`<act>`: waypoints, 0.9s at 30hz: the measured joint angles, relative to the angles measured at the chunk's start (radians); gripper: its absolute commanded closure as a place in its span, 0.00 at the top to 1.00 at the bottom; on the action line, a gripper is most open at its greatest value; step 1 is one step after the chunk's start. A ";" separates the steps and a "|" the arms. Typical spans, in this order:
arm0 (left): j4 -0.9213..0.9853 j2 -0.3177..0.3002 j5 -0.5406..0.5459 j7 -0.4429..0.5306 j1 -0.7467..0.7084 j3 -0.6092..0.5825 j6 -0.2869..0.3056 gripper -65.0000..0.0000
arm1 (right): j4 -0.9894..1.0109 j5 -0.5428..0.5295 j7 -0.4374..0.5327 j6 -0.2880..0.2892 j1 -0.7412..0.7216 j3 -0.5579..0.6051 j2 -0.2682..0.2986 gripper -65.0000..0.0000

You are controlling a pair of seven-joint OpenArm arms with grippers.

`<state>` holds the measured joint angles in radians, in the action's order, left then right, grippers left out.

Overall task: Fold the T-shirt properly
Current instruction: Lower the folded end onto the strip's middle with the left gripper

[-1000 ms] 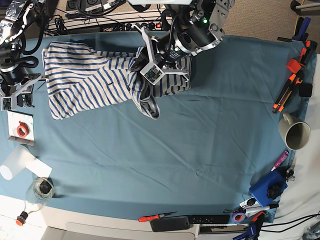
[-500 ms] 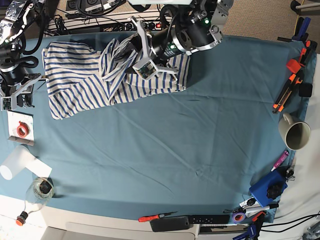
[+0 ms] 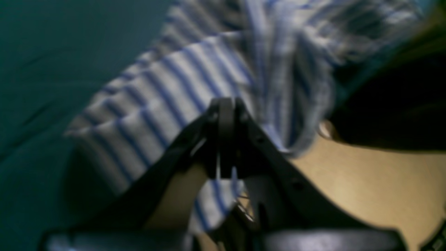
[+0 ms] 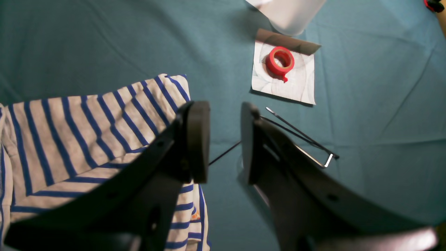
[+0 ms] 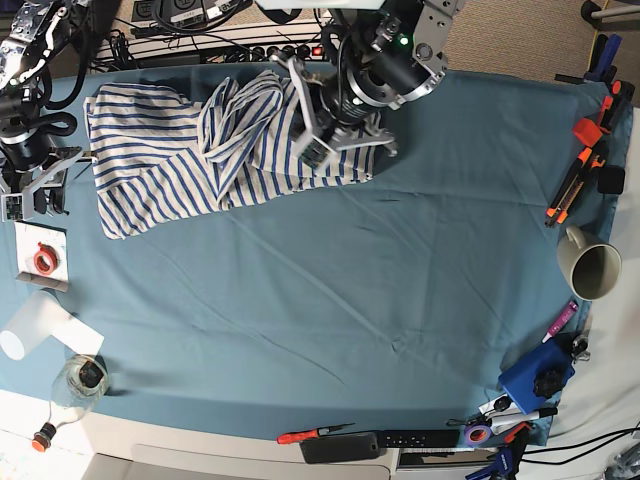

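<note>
1. Striped cotton, the T-shirt [image 5: 190, 150], lies on the teal tablecloth [image 5: 330, 290] at the far left part of the desk, white with thin blue stripes.
2. Its left portion lies mostly flat, while a bunched fold [image 5: 240, 115] rises and twists near its middle, and a flatter panel spreads to the right beneath the left arm.
3. The left gripper [image 3: 226, 115] sits over that right panel; in its wrist view the fingers are pressed together, and a small striped piece of cloth shows just below them, though blur hides whether it is truly pinched.
4. The right gripper [image 4: 224, 139] is at the shirt's left edge, its fingers [image 4: 198, 139] parted with a gap between them and nothing in it; one finger overlaps the shirt corner in the wrist view, the other is over bare cloth.
5. Beyond that gripper, a red tape roll [image 4: 279, 62] rests on a white square sheet [image 4: 299, 87], with thin metal rods [image 4: 299, 137] lying beside it.
6. At the desk's near left corner are a white cup [image 5: 30, 325] on its side and a glass bottle [image 5: 80, 385].
7. Along the right edge, well apart from the shirt, are orange tools [image 5: 585, 160], a grey mug [image 5: 590, 265] and a blue box [image 5: 535, 375].
</note>
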<state>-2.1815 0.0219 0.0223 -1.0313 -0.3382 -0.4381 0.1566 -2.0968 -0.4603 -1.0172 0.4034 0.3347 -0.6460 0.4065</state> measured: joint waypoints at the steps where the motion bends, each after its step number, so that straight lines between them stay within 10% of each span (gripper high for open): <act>1: 0.016 0.000 -0.021 0.021 0.001 0.000 -0.004 0.00 | 0.000 0.000 -0.003 0.000 0.000 0.000 0.000 0.25; 20: 0.249 0.000 -0.026 0.045 0.056 0.000 0.023 0.00 | 0.247 0.011 -0.011 -0.030 -0.024 -0.002 0.000 0.25; 27: 0.249 0.000 -0.026 0.045 0.056 0.000 0.024 0.00 | 0.441 -0.278 -0.229 0.138 -0.109 -0.002 -0.003 0.25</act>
<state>-1.9324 0.0223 -0.0036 -0.9859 -0.2821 -0.4381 0.1802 -1.6554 -0.7380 -1.2457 0.5419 0.2253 -0.6483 0.4034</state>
